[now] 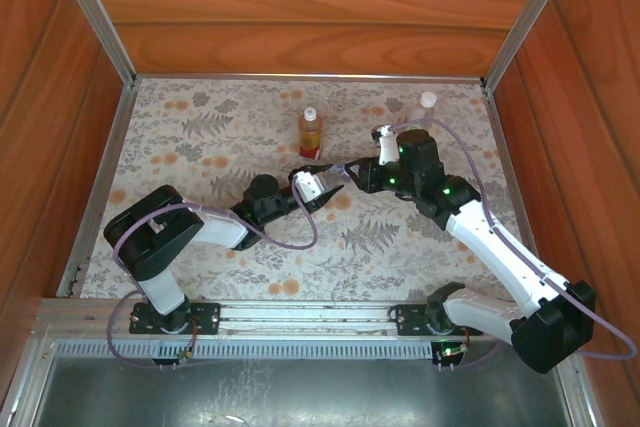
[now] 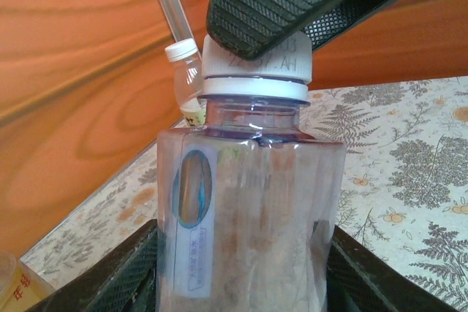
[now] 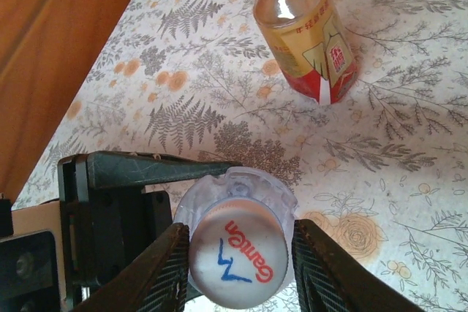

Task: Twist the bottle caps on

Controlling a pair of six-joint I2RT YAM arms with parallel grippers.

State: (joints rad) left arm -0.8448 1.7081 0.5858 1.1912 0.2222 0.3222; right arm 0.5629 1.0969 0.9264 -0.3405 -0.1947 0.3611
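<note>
**Three clear plastic bottles, each with a white cap.**

The bluish bottle [image 2: 248, 210] bears a narrow side label. It fills the centre of the left wrist view, its body clamped between dark jaws. Its wide cap [image 3: 238, 261], printed in red and blue, sits on the neck, flanked by a second pair of jaws.

The amber bottle [image 1: 311, 137], with a red-yellow label, stands upright on the tabletop at upper centre, its small cap [image 1: 310, 112] on.

The greenish-labelled bottle [image 2: 190, 89] stands at upper right of the top view, its far cap [image 2: 180, 50] on.

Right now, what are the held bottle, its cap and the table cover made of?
The held bottle looks like clear, glossy plastic, faintly bluish: you see through its walls. Its cap: opaque white plastic, fairly matte, moulded ring. The table cover: fern-and-flower print, low sheen; cloth or vinyl, can't tell.
</note>
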